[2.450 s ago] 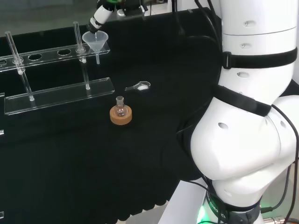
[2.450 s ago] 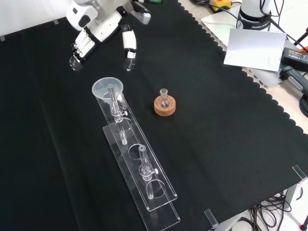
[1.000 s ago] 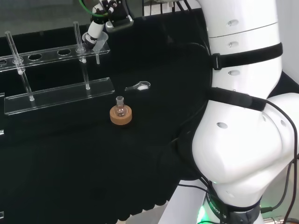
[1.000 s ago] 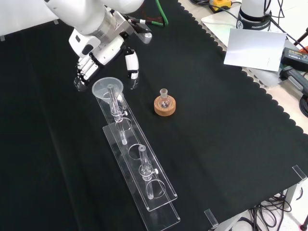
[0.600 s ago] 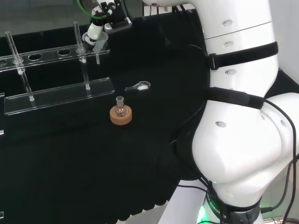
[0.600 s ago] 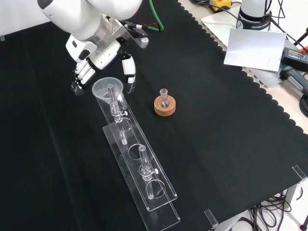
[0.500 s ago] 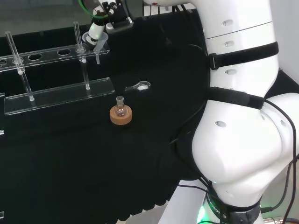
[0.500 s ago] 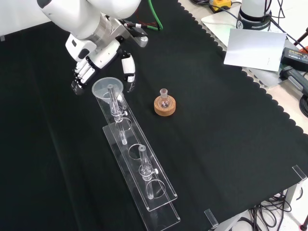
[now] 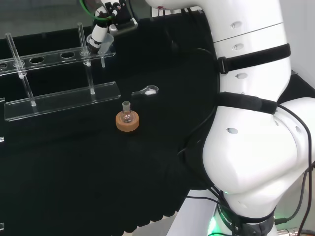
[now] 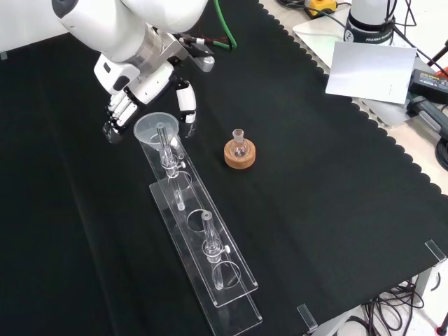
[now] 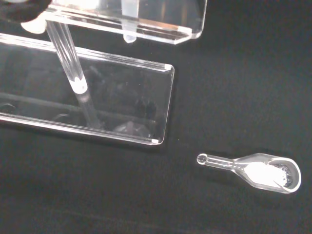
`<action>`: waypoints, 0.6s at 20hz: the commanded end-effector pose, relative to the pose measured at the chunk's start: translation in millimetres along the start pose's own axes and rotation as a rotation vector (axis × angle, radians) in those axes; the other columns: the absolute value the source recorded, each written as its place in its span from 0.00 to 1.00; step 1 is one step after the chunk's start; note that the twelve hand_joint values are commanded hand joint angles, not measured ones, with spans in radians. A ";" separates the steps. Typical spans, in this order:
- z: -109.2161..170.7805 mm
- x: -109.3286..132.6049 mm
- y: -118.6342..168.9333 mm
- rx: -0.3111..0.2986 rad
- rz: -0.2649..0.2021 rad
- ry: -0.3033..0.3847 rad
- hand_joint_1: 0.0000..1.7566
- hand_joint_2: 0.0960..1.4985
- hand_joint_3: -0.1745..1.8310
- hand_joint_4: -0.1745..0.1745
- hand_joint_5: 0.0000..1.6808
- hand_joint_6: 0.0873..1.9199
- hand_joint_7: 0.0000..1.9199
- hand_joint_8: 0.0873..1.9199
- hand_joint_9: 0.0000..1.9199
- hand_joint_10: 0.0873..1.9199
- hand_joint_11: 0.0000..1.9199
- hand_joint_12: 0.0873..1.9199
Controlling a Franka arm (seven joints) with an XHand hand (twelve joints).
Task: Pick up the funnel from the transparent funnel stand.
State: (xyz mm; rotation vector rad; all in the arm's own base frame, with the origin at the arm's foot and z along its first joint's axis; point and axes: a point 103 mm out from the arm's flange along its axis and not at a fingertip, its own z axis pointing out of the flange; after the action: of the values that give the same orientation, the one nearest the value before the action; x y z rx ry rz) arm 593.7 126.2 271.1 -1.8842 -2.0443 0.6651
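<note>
**Closing on the funnel rim without knocking the stand**

The clear funnel [image 10: 157, 129] sits in the end hole of the transparent funnel stand [image 10: 203, 245], its stem hanging through the upper shelf toward the base plate. In the front view the hand [image 10: 143, 94] hangs at that end of the stand, fingers spread and only lightly bent, with the thumb on the right of the funnel's cone and the other fingers on its left. It holds nothing; whether any fingertip already touches the rim I cannot tell.

The step in hand looks like the final approach before the pinch. To do it well, the fingers should probably close on the cone just under the rim, evenly from both sides, so the funnel is not tipped in its hole. The lift should then likely go straight up until the stem clears the shelf, since a sideways pull could drag the light stand across the desk [image 10: 315, 210]. The upright rod [image 10: 164, 149] just beside the funnel wants avoiding too.
</note>
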 end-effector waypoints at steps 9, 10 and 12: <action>6.1 6.5 5.6 -0.036 0.017 -0.046 0.37 0.36 0.31 0.56 0.11 0.00 0.02 0.32 0.17 0.39 0.18 0.77; 4.8 4.9 5.6 -0.063 0.026 -0.068 0.38 0.37 0.31 0.54 0.14 0.00 0.05 0.33 0.20 0.38 0.18 0.77; 1.9 0.2 4.2 -0.104 0.005 -0.105 0.39 0.39 0.32 0.49 0.22 0.00 0.14 0.35 0.28 0.34 0.20 0.75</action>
State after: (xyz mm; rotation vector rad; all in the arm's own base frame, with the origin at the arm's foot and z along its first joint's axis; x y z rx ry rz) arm 595.7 129.8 263.4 -1.9010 -2.0670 0.6976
